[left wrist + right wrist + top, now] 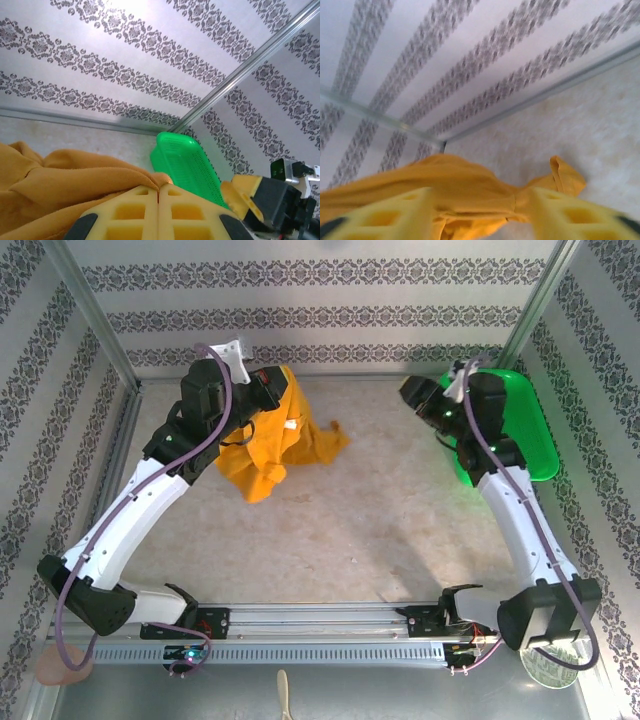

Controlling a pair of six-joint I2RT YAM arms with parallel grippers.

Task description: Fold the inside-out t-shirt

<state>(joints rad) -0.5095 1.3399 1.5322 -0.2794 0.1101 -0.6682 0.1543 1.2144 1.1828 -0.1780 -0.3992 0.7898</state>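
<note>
The inside-out t-shirt [283, 445] is a mustard-orange bunch at the back left of the table, with a small white label [290, 423] showing. Its upper part is lifted off the table. My left gripper [270, 392] holds it at the top. In the left wrist view my left gripper [159, 189] is shut on a fold of the t-shirt [75, 175]. My right gripper [410, 391] hovers to the right of the shirt, apart from it. In the right wrist view, which is blurred, my right gripper [481, 200] is open, with the t-shirt [470, 185] lying beyond its fingers.
A green plastic basket [525, 430] stands at the back right, just behind my right arm, and it shows as the green basket [187, 162] in the left wrist view. Patterned walls close the table at the back and sides. Bare tabletop [380, 520] stretches across the middle and front.
</note>
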